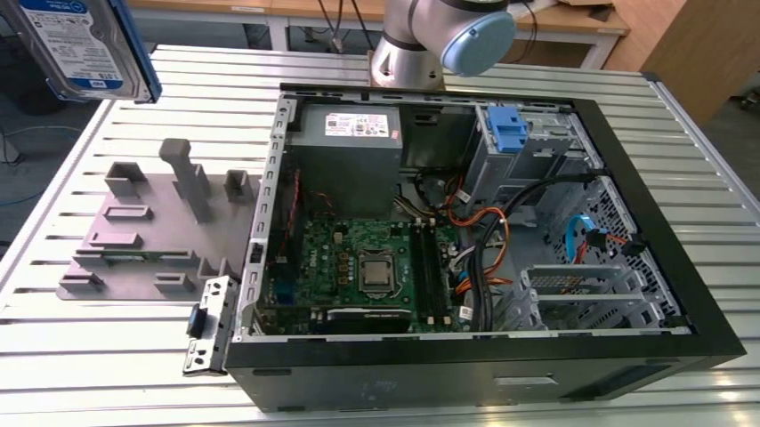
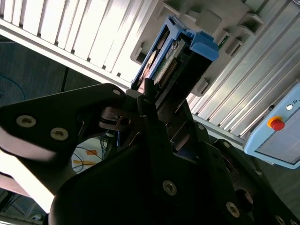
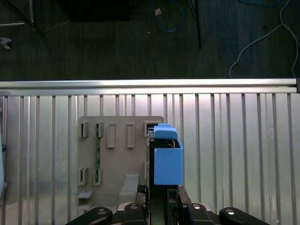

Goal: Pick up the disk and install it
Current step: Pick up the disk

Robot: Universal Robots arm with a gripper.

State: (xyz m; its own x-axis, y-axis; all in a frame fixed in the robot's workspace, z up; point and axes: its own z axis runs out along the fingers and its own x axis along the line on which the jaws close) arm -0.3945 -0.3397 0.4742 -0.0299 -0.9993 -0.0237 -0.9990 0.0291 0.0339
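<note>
The disk [image 1: 84,44], a silver hard drive with a white-and-blue label and a blue carrier frame, hangs in the air at the top of the exterior view's left, above the table's far corner. In both wrist views my gripper [image 3: 161,199] is shut on the disk [image 3: 168,161], which sticks out edge-on beyond the black fingers. Below it lies the grey fixture plate [image 3: 117,154]. The second wrist view shows the disk [image 2: 174,58] and its connector edge held in the gripper [image 2: 164,110].
The open black computer case [image 1: 665,213] lies on the slatted metal table [image 1: 107,356], with the motherboard [image 1: 368,267], grey power-supply box [image 1: 351,133] and blue clip [image 1: 508,129] inside. The grey fixture [image 1: 142,231] stands beside it. A pendant with a red button [image 2: 277,124] lies nearby.
</note>
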